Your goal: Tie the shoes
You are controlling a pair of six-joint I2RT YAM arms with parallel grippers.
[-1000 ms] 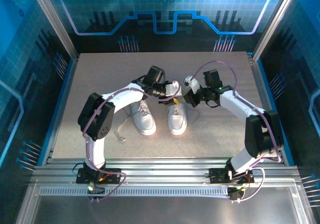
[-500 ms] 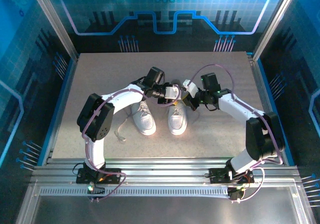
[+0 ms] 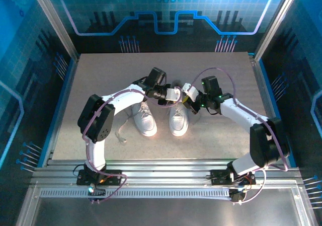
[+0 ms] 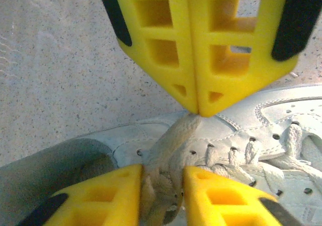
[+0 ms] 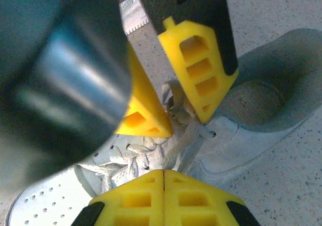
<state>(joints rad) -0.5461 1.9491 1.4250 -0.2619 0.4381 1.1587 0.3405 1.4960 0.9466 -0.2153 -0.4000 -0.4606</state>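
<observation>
The white low-top lace-up sneaker [image 3: 178, 123] toward 3 o'clock of the pair is lying midway on the grey speckled table [image 3: 100, 85] beside its twin [image 3: 146, 121], long axis 12 to 6 with the toe at 6, its white woven lace [image 4: 173, 135] rising from the 12 o'clock eyelets. The yellow-fingered left tool [image 4: 162, 175], reaching in from 9 o'clock, is squeezing narrow around a bunch of that lace, while the right tool [image 5: 163, 173], from 3 o'clock, is sitting fully closed, tips apparently nipping a strand. Both being equally near, the coming pull is likely running 9-to-3, across the sneaker.
</observation>
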